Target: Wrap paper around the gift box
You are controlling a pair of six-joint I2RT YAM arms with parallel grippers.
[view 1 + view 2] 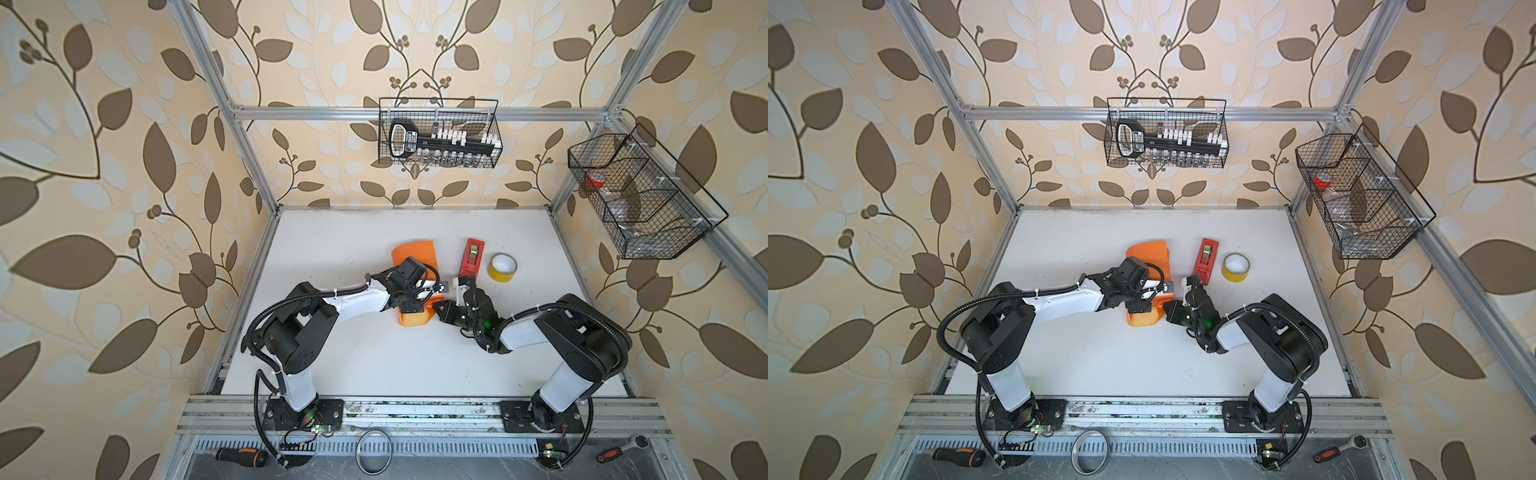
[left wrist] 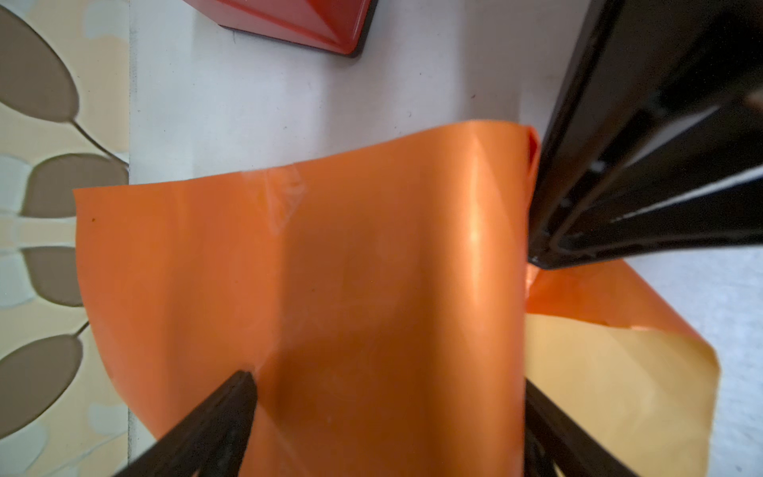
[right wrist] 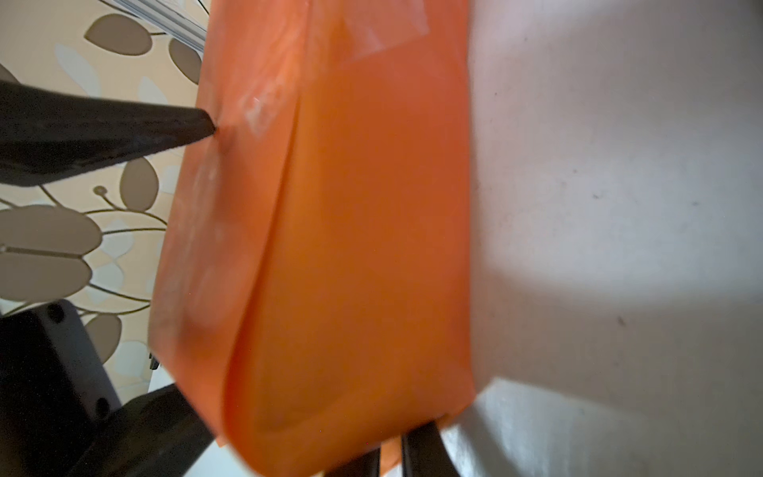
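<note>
Paper (image 1: 413,319), thin glossy orange sheet, folded over on white surface (image 1: 374,365), between wide-open fingers of left hand (image 2: 388,388), one fingertip (image 3: 194,124) touching it. Right hand (image 3: 390,456) just beside, pinched shut on paper edge.

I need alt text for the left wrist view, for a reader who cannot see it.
Glossy orange paper, folded into a bundle on the white table, fills the view between the widely spread black fingers of the left gripper. Its yellow-tan underside shows at one corner, the right gripper meets its edge, and a red tape dispenser lies beyond.
</note>
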